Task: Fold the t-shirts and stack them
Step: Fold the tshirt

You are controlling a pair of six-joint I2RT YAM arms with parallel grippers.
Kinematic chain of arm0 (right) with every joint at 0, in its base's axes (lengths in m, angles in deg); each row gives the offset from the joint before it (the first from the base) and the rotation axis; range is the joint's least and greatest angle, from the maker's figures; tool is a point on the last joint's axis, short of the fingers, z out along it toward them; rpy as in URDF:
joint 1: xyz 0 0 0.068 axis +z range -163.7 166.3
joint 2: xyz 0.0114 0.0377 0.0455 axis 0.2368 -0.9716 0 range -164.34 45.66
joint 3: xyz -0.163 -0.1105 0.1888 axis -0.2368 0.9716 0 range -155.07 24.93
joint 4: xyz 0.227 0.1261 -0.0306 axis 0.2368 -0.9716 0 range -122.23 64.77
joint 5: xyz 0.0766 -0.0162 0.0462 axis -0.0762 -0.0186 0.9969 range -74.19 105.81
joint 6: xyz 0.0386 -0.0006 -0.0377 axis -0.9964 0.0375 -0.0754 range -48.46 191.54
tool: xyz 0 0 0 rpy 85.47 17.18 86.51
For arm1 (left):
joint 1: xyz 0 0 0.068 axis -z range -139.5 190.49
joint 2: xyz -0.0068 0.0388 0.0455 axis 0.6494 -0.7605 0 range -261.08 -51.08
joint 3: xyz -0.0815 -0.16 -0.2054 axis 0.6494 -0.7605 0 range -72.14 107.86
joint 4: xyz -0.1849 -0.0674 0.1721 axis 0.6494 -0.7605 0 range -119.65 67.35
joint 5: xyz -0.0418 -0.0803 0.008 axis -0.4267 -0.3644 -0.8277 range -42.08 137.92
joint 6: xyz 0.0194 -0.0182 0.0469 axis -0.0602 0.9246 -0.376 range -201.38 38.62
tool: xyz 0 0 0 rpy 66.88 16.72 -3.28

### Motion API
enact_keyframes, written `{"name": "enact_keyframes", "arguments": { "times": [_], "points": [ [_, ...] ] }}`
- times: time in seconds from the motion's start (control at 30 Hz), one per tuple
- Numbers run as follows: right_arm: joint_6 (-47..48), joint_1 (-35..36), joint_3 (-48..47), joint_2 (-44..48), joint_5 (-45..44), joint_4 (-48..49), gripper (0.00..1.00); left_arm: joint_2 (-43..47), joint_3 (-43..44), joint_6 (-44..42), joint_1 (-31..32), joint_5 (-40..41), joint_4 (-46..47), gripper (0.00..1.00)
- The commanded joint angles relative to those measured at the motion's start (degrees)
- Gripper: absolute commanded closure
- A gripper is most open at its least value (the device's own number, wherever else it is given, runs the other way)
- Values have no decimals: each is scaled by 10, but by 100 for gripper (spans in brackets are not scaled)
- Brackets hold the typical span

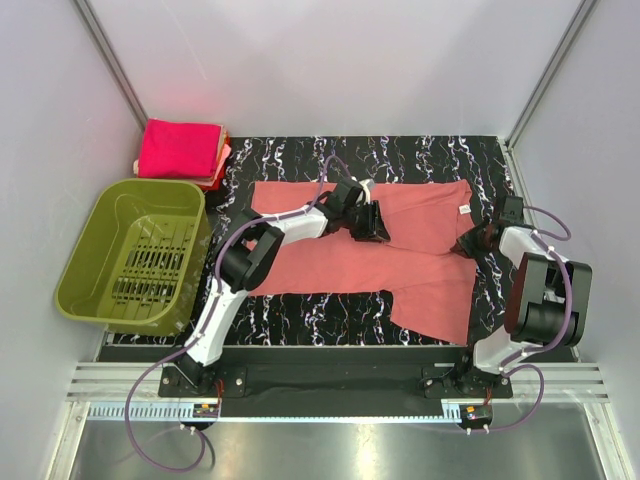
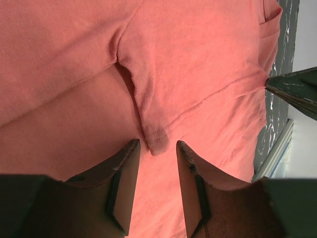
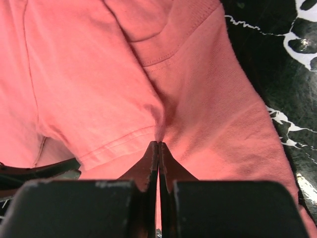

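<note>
Both arms rise from the near edge of the counter [image 1: 300, 322], a black surface with white marbling. Spread across its middle lies the coral shirt [image 1: 330, 265], reaching from close to the left edge over to the right edge, with one flap hanging down toward the near right corner. At the right edge, the right hand [image 1: 468, 243] is down on the cloth. In its wrist view the right hand [image 3: 158, 144] has its fingers pressed tight together, and a ridge of the coral shirt [image 3: 89, 74] is pinched at their tips, with creases running away from the grip. Farther in, over the middle of the shirt toward the far edge, sits the left hand [image 1: 368, 222]. Its wrist view shows the left hand [image 2: 157, 144] with fingers parted, gripping nothing, and the dark creased tip of a sleeve seam on the coral shirt [image 2: 198, 59] lies just ahead of the gap. Beside the left edge stands an olive basket [image 1: 140, 250]. Beyond it, at the far left corner, the pink shirts [image 1: 180, 148] lie folded in a flat stack.
</note>
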Motion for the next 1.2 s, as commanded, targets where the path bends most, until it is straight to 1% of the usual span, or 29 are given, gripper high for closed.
{"name": "enact_keyframes", "arguments": {
  "times": [0.0,0.07,0.3,0.33,0.4,0.43,0.53,0.7,0.83,0.9,0.97,1.17],
  "points": [
    [-3,6,11,25,18,16,100,-7,21,13,4,-10,33,59],
    [-4,6,18,33,18,17,100,-9,21,21,5,-10,33,60],
    [-12,6,29,52,17,22,100,-19,28,43,5,-24,66,75],
    [-15,6,32,58,17,22,100,-20,28,46,5,-25,66,83],
    [-26,6,37,68,17,28,100,-20,31,47,5,-32,68,93],
    [-31,6,46,79,17,31,100,-20,31,48,5,-34,67,100],
    [-57,12,70,113,15,45,100,-17,36,45,4,-32,53,100],
    [-107,39,114,169,-18,73,100,-3,40,43,3,-32,38,100],
    [-124,47,148,229,-50,77,100,1,48,25,4,-25,3,100],
    [-132,49,163,260,-77,77,100,1,48,25,2,-30,-2,100],
    [-137,49,175,284,-84,77,100,2,47,26,1,-36,-3,100],
    [-124,50,178,287,-99,74,100,11,55,18,1,-51,-27,100]
  ]
}}
